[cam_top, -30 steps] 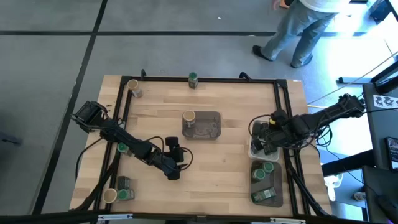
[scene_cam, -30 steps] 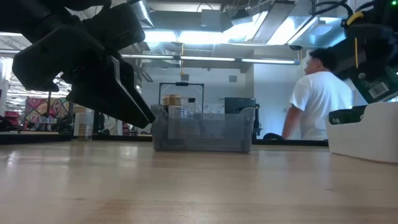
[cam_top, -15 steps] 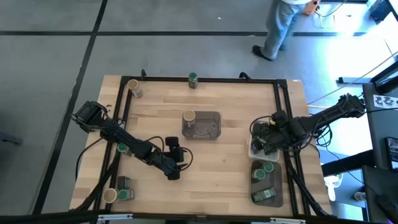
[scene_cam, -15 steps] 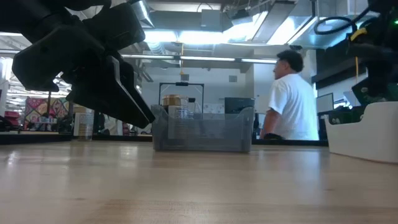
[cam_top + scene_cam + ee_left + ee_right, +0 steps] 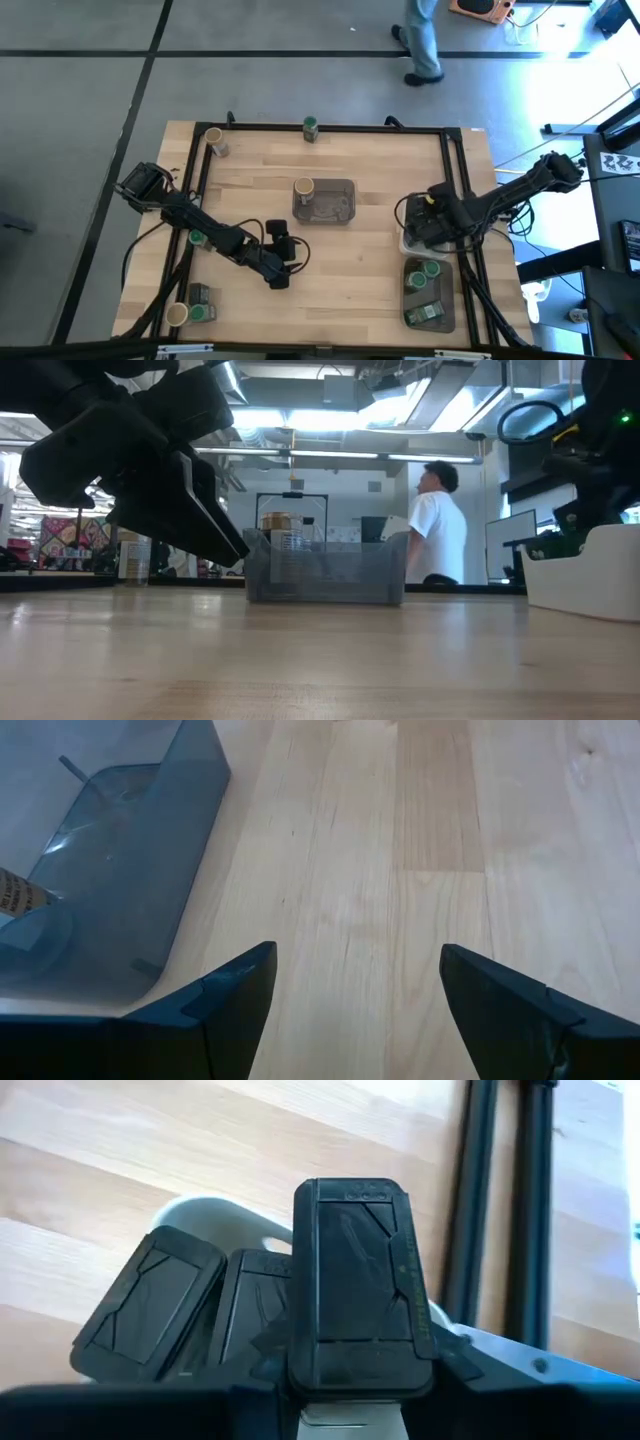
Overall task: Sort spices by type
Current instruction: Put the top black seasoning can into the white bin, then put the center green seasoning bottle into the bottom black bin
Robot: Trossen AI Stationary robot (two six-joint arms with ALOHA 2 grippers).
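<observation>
My right gripper [image 5: 425, 225] hovers over the white tray [image 5: 408, 244] at the table's right and is shut on a small dark rectangular tin [image 5: 360, 1280]. Two more dark tins [image 5: 150, 1305] [image 5: 250, 1315] lean in that tray [image 5: 200, 1212]. Near the table's middle my left gripper [image 5: 281, 262] stands open above bare wood [image 5: 350, 990], close to the grey tray [image 5: 110, 890]. That grey tray [image 5: 330, 203] has a tan-lidded jar [image 5: 303, 187] at its far left corner. The dark tray [image 5: 445, 298] holds green-lidded jars [image 5: 426, 272] and a tin [image 5: 430, 315]. My right gripper pinches the tin between its two fingers [image 5: 448, 1348], which sit on its two narrow long sides near one end [image 5: 300, 1352]. The fingers slant down from the table's right. The tin sticks out past them, broad face showing, above the white tray. Whether it touches the other tins I cannot tell.
A green-lidded jar [image 5: 310, 127] and a tan-lidded jar [image 5: 213, 141] stand at the far edge, and a green-lidded one [image 5: 197, 238] sits beside my left arm. A tin [image 5: 198, 295] and two jars [image 5: 177, 315] [image 5: 205, 312] are at the near left. A person [image 5: 435, 525] walks behind the table.
My right gripper has come down toward the white tray with the tin, rolling a little, so the tin has sunk behind the tray's wall in the low view. The person in the background has walked off toward the left.
</observation>
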